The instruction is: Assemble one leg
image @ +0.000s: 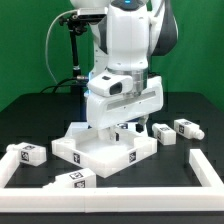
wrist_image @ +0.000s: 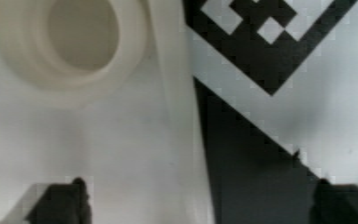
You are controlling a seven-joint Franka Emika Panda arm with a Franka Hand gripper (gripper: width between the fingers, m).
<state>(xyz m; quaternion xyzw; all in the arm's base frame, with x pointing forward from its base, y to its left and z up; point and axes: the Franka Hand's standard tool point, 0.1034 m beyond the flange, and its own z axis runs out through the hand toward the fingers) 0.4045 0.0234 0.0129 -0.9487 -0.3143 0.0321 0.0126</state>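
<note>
My gripper (image: 128,127) is low over the back right part of the big white square panel (image: 100,152). In the wrist view its two dark fingertips (wrist_image: 59,202) stand wide apart with nothing clamped between them, so the gripper (wrist_image: 208,205) is open. Right beneath it are the panel's white surface with a round socket (wrist_image: 69,40) and a large black-and-white tag (wrist_image: 274,40), both very close. A corner socket shows by the fingers on the panel. Legs lie to the exterior view's right (image: 185,128), (image: 160,131) and at the left (image: 28,153).
Another leg (image: 75,179) lies near the front. A white rail (image: 205,170) runs along the exterior view's front and right sides, and another piece (image: 8,165) along the left. The arm's body hides the panel's back.
</note>
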